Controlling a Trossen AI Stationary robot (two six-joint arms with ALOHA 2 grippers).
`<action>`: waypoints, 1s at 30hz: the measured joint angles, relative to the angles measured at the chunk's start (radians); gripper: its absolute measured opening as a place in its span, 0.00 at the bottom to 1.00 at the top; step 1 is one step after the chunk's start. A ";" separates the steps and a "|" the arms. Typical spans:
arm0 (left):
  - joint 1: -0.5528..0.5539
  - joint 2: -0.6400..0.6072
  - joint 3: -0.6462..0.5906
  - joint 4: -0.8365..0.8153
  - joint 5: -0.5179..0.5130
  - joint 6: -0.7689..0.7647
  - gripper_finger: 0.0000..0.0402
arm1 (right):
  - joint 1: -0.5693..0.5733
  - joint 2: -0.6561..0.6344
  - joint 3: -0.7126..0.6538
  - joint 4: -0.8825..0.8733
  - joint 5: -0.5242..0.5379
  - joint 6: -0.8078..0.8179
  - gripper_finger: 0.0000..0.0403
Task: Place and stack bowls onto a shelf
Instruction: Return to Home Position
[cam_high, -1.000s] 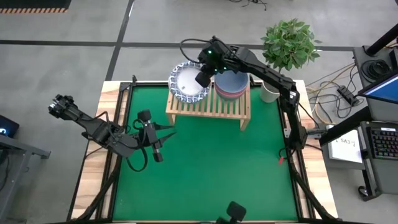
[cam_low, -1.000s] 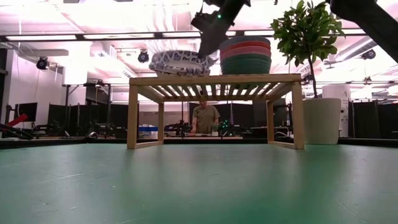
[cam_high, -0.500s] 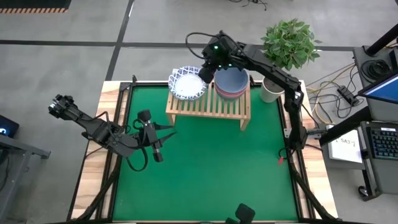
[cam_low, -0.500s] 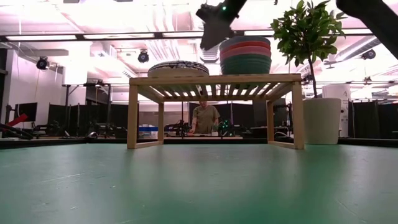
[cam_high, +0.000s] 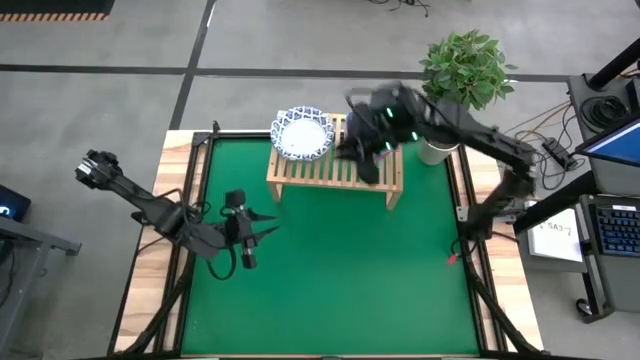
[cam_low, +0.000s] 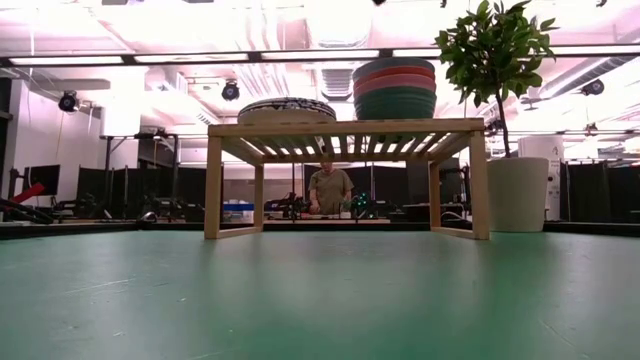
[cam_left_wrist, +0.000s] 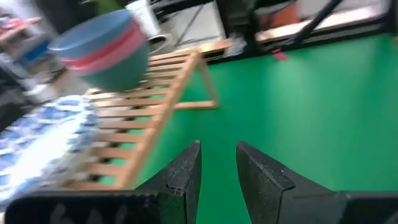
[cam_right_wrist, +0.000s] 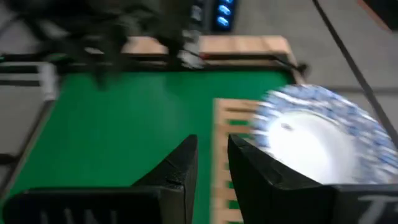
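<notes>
The light-wood shelf (cam_high: 335, 170) stands at the far side of the green mat. A stack of white bowls with blue patterned rims (cam_high: 302, 135) rests on its left end; it also shows in the low view (cam_low: 288, 108). A stack of plain bowls (cam_low: 395, 88), blue-grey on top and dark green lowest, rests on its right end and is hidden under my right arm in the high view. My right gripper (cam_high: 367, 168) hangs empty over the shelf's near side, with its fingers close together (cam_right_wrist: 211, 155). My left gripper (cam_high: 243, 240) waits over the mat's left part, its fingers also close together (cam_left_wrist: 217, 158).
A white pot with a green plant (cam_high: 432, 150) stands just right of the shelf at the far edge. Wooden table borders run along the mat's left and right sides. A person (cam_low: 331, 190) sits in the room beyond the table. The bare green mat (cam_high: 340, 270) lies in front of the shelf.
My right gripper held a patterned bowl tilted over the shelf's left end. It set the bowl flat on the white stack and let go. It then rose out of the low view and went right and toward the near edge, over the shelf.
</notes>
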 joint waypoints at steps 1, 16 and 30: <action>0.000 -0.017 -0.039 0.055 0.035 0.011 0.21 | 0.033 -0.041 -0.067 0.046 0.000 -0.001 0.19; 0.005 -0.401 -0.590 0.693 0.140 0.046 0.21 | 0.346 -0.602 -1.308 1.054 0.004 0.167 0.19; 0.039 -0.648 -0.684 0.721 0.087 0.100 0.21 | 0.347 -1.011 -1.721 1.226 0.039 0.110 0.18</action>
